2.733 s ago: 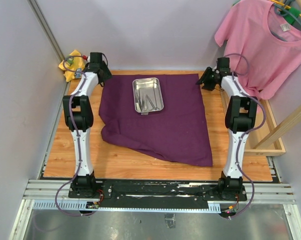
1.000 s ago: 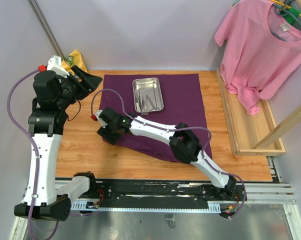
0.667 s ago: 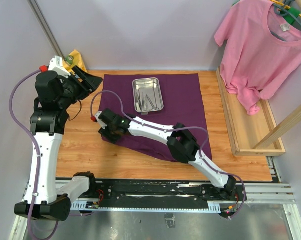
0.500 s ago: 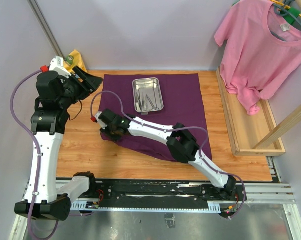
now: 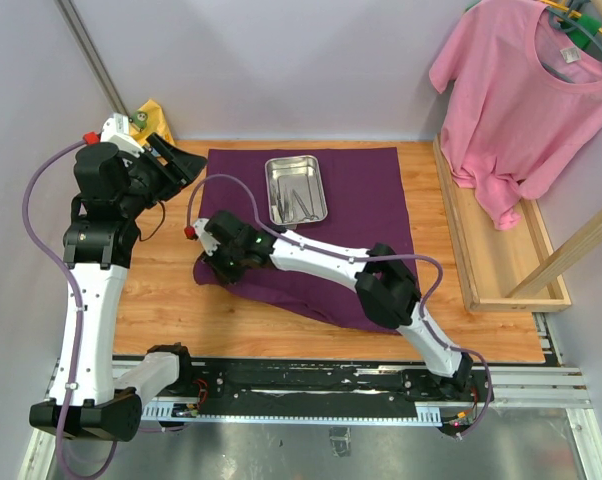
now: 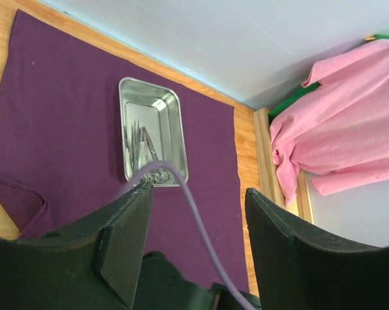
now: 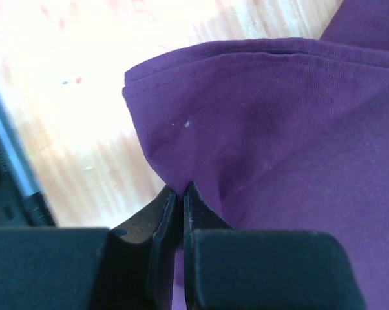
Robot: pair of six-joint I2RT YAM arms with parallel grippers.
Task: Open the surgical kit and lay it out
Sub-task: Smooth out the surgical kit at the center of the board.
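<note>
At the folded left corner of the cloth wrap point(image 7: 265, 129), the right gripper point(image 7: 180, 194) pinches its hem; the left gripper point(image 6: 198, 197) hovers aloft, jaws wide.

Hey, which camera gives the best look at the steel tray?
Top external: the steel tray lies whole and unblocked on the purple cloth. The left wrist view shows it larger, but a cable crosses one end. The right wrist view does not show it.
</note>
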